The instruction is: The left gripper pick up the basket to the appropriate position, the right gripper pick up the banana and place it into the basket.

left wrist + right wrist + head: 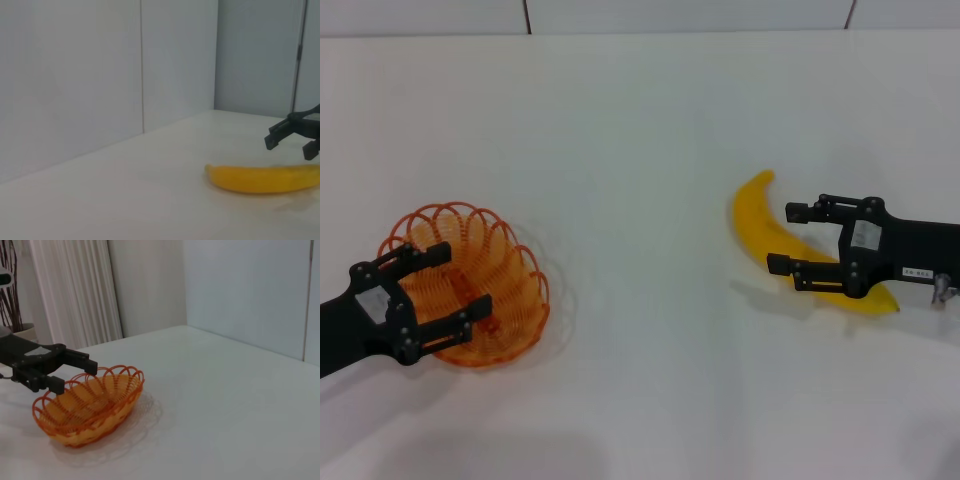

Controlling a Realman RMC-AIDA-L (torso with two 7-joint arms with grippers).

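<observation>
The orange wire basket (505, 290) sits on the white table at the left. My left gripper (452, 283) is open, with its fingers spread just above the basket's near side; both also show in the right wrist view, the basket (92, 407) below the left gripper (70, 376). The yellow banana (758, 222) lies on the table at the right. My right gripper (792, 238) is open, and its two fingers straddle the banana's middle from above. In the left wrist view the banana (260, 179) lies under the right gripper (292, 145).
The white table (640, 150) stretches between basket and banana with nothing on it. Grey wall panels (680, 15) run along its far edge. A curtain (75, 290) and a plant's twigs show beyond the table in the right wrist view.
</observation>
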